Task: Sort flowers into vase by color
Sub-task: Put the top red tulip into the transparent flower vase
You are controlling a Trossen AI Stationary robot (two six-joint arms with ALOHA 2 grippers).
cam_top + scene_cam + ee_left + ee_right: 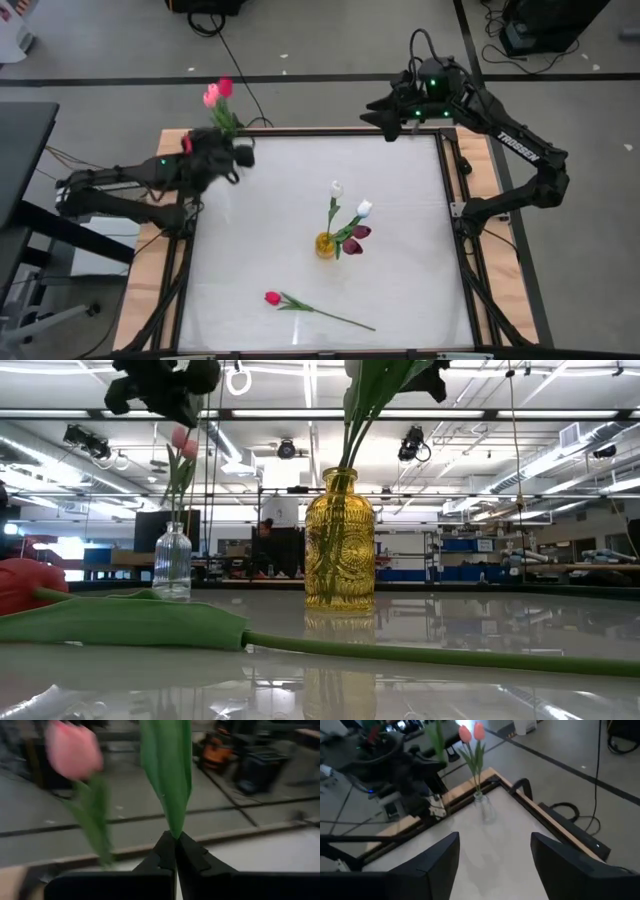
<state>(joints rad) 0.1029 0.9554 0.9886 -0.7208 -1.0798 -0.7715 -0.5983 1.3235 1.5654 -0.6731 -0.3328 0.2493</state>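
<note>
A clear glass vase stands at the table's far-left corner with two pink tulips upright in it. My left gripper hovers right beside that vase, shut on a green leaf. An amber glass vase mid-table holds white tulips and two dark purple ones. One red tulip lies flat on the table near its front edge. My right gripper is open over the far edge, touching nothing. My left gripper pinches a broad green leaf between its two shut fingertips. The leaf rises from the fingers, clear of the table. Which flower the leaf belongs to and where its bud is cannot be told.
The lying tulip's long stem runs toward the table's right. A wooden rim and a dark frame edge the white table. Cables lie on the floor beyond the far edge. Open table lies to the right of the amber vase.
</note>
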